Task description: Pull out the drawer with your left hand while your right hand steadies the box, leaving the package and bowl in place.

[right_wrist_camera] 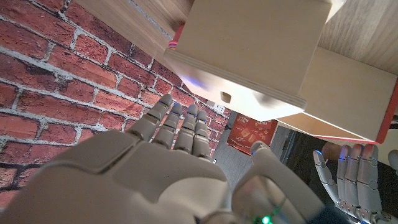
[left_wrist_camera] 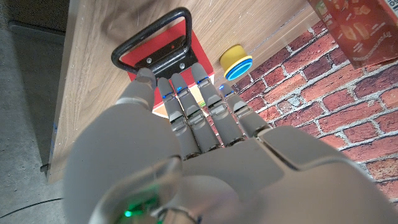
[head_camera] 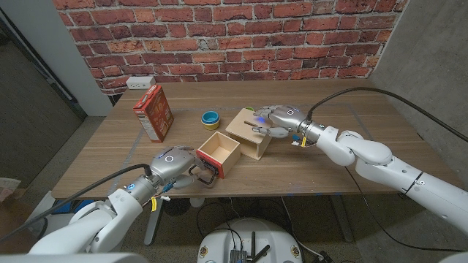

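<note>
The pale wooden box (head_camera: 250, 130) stands mid-table, and its drawer (head_camera: 218, 152) is pulled out toward me, showing an empty inside. The drawer's red front carries a black handle (left_wrist_camera: 155, 38). My left hand (head_camera: 173, 164) is right beside that handle with fingers (left_wrist_camera: 199, 99) mostly closed against the red front; nothing is gripped. My right hand (head_camera: 275, 118) lies over the box's top (right_wrist_camera: 249, 50) with fingers (right_wrist_camera: 180, 127) straight; whether it touches, I cannot tell. The red package (head_camera: 153, 111) stands upright at the left. The blue and yellow bowl (head_camera: 212, 117) sits behind the drawer.
A brick wall runs behind the table, with a white socket strip (head_camera: 140, 82) at its back left corner. The table's front edge (head_camera: 241, 196) lies just under the drawer handle. Bare wood stretches to the right of the box.
</note>
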You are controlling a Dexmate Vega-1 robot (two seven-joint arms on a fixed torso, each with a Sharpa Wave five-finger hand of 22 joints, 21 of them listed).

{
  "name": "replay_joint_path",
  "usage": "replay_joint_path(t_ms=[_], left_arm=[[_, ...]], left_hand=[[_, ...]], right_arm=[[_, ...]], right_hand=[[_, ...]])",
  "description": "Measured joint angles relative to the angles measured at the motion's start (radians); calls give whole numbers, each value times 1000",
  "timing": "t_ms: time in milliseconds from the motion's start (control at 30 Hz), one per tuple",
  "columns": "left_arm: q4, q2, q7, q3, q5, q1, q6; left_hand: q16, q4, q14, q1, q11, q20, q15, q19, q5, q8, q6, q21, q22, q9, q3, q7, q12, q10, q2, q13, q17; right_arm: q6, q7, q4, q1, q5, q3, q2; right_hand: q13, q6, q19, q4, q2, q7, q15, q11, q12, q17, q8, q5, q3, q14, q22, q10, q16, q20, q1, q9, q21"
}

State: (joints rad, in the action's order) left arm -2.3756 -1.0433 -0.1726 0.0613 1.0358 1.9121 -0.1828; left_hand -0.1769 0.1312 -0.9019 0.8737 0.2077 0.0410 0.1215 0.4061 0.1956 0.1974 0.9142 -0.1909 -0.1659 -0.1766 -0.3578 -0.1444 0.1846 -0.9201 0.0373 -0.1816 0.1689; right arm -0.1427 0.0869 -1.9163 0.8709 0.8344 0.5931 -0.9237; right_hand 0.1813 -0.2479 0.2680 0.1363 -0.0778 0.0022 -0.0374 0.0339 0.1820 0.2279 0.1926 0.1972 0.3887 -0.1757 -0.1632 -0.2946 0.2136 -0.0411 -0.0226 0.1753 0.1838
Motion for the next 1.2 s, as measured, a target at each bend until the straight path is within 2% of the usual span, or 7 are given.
replay_joint_path(t_ms=[33,67,133,333,633,667,1200], left_arm=[[0,0,0,0,0,0,10],[-12,80,1,60,0,28,18],[-12,80,1,60,-3,28,31],[-22,159,12,107,-29,35,78],[-25,180,30,122,-48,32,136],[-27,229,32,147,-50,8,145],[-6,323,29,120,-98,-87,169]], left_hand=[[0,3,0,-4,3,0,0,0,0,0,4,0,0,0,-3,0,0,-3,4,0,1],[0,3,-1,-4,4,2,0,2,0,0,7,0,0,0,-3,0,0,-4,4,0,1],[0,8,-12,-10,1,5,4,10,0,0,12,0,0,0,-13,2,4,-10,10,0,1],[-5,16,-27,-15,1,2,9,27,0,0,33,0,0,0,-25,7,6,-27,15,0,1],[-4,23,-27,-19,5,7,9,32,0,0,33,0,0,0,-32,7,8,-30,19,0,0],[-4,25,-27,-19,5,7,9,32,0,0,33,0,0,0,-36,7,8,-30,19,0,-1],[0,25,-27,-33,5,2,9,38,-4,0,23,0,0,0,-44,8,4,-30,25,0,-2]], right_arm=[[0,0,0,0,0,-2,1],[0,0,-1,0,0,-3,1],[6,-10,-2,0,-17,-5,2],[16,-15,-3,3,-39,-14,3],[23,-17,-5,5,-48,-27,6],[35,-20,-5,5,-68,-28,6],[49,-5,10,3,-111,-46,12]], right_hand=[[0,0,0,0,0,0,0,0,0,0,0,0,0,0,0,0,0,0,0,0,0],[0,0,0,0,0,0,0,0,0,0,0,0,0,0,0,0,0,0,0,0,0],[0,0,0,0,0,0,0,0,0,0,0,0,0,0,0,0,0,0,0,0,0],[0,0,0,2,0,0,0,0,0,0,0,0,2,0,0,0,0,0,0,0,0],[0,0,2,4,0,0,0,0,0,0,0,0,4,0,0,0,0,2,0,0,0],[0,0,4,4,0,0,0,0,0,0,0,0,4,0,0,0,0,4,0,0,0],[0,0,11,0,0,0,0,0,0,0,0,0,8,0,0,0,0,0,0,0,0]])
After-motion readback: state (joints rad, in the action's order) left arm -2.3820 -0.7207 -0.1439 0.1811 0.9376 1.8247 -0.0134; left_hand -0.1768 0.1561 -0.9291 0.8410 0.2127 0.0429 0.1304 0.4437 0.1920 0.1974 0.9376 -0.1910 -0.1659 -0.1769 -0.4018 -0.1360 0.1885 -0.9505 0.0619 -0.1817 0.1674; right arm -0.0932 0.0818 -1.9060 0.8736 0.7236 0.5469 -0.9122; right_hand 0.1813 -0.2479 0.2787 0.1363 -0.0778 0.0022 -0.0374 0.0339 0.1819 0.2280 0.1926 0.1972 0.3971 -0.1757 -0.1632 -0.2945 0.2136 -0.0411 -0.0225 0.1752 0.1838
